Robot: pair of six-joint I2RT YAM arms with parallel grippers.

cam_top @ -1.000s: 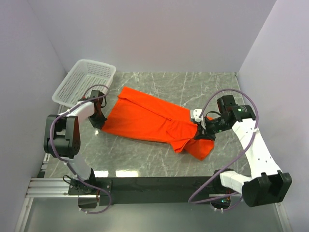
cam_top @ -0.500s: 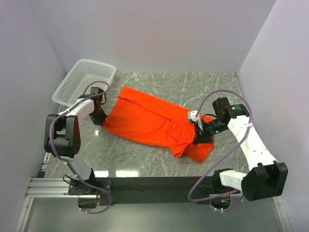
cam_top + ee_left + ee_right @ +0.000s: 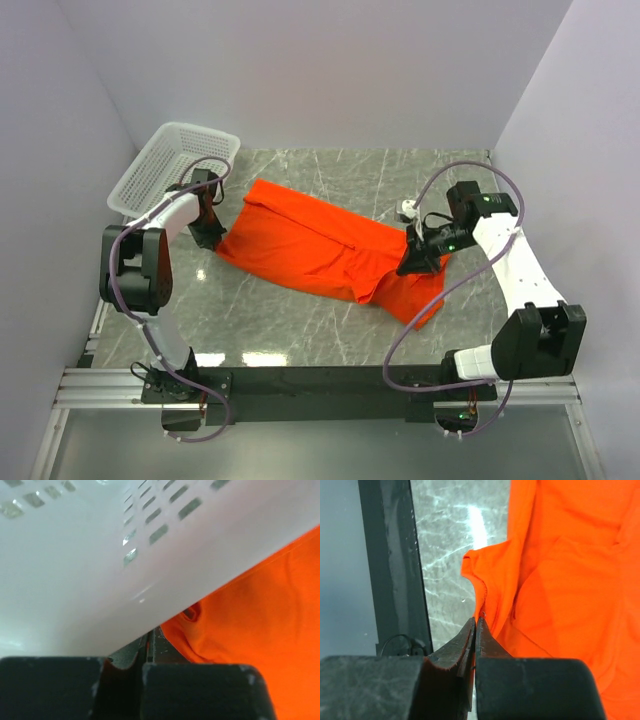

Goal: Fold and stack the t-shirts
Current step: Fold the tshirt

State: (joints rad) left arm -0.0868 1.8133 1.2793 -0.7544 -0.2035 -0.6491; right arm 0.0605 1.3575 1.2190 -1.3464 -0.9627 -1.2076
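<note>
The orange-red t-shirt lies stretched diagonally across the marble table, partly folded lengthwise. My left gripper is shut at the shirt's left corner, right beside the white basket. In the left wrist view the cloth runs behind my closed left gripper, and the pinch itself is mostly hidden. My right gripper is shut on the shirt's right end, and a flap hangs from it toward the front. In the right wrist view my right gripper pinches the hem of the t-shirt above the table.
The white mesh basket stands at the back left, and its wall fills much of the left wrist view, very close. The table's dark front rail runs below the right gripper. Grey walls enclose three sides.
My right gripper has moved back with the shirt's right end, and a flap still hangs from it. My left gripper has shifted toward the back along the basket, taking the left corner with it.
</note>
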